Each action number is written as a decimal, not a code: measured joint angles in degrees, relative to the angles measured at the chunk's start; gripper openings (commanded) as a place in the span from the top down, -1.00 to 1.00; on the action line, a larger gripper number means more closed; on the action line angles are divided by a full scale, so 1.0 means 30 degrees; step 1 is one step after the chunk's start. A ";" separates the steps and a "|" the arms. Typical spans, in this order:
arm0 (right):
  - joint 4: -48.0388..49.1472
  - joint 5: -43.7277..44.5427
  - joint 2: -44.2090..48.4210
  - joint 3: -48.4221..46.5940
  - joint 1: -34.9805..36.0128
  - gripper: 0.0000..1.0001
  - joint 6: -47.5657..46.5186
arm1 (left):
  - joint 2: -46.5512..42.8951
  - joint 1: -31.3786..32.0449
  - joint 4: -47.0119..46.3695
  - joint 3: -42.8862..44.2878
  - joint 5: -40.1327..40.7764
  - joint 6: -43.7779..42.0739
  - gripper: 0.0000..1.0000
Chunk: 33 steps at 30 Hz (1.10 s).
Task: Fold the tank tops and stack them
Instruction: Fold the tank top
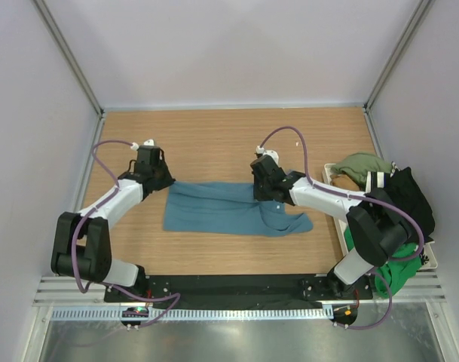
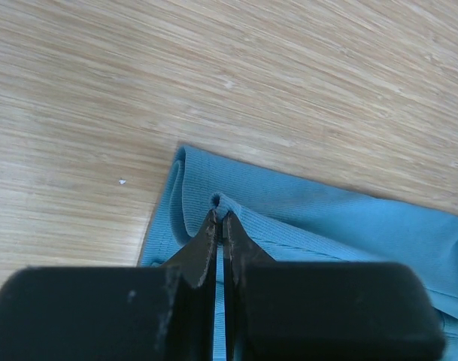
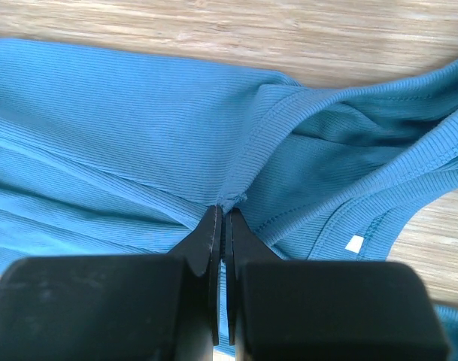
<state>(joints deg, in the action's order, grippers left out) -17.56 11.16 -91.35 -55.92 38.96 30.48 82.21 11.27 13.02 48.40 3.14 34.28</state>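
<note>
A teal blue tank top [image 1: 229, 207] lies spread across the middle of the wooden table, its straps bunched at the right end [image 1: 293, 220]. My left gripper [image 1: 160, 181] is shut on a pinch of the top's far left corner [image 2: 219, 203]. At the far edge near the strap end, my right gripper [image 1: 261, 190] is shut on a fold of the same cloth [image 3: 230, 199]. Both grippers hold the cloth low, close to the table. More tank tops, olive [image 1: 361, 166], black [image 1: 406, 196] and green [image 1: 391, 268], lie piled at the right.
A white tray [image 1: 429, 253] at the right edge holds the pile of tops. Grey walls enclose the table on three sides. Bare wood [image 1: 229, 139] shows behind the teal top and in front of it.
</note>
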 measured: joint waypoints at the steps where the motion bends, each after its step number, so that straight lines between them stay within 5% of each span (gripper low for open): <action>1: 0.0000 0.0029 0.0036 0.0007 0.0036 0.97 0.0007 | -0.0080 0.0000 -0.0007 -0.0051 -0.0066 0.0000 1.00; 10: 0.0372 0.0321 0.0321 0.0729 0.0692 0.91 0.0321 | -0.0153 0.0000 -0.0073 -0.1144 -0.0138 0.0372 1.00; 16: 0.1064 0.0554 0.0342 0.2244 0.1224 0.67 0.1093 | -0.0255 0.0007 -0.0124 -0.2528 -0.0109 0.1020 0.94; 23: 0.1923 0.1290 0.1260 0.3781 0.1530 -0.02 0.2084 | -0.1377 0.0080 -0.0146 -0.4022 0.0124 0.1829 0.24; 33: 0.1661 0.2477 0.3767 0.3985 0.1537 -0.11 0.2215 | -0.4277 0.0087 0.0073 -0.4167 0.0699 0.1989 -0.33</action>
<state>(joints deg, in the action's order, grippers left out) -12.58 18.59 -80.05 -43.97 43.57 37.12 69.38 11.53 13.23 35.90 5.23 40.25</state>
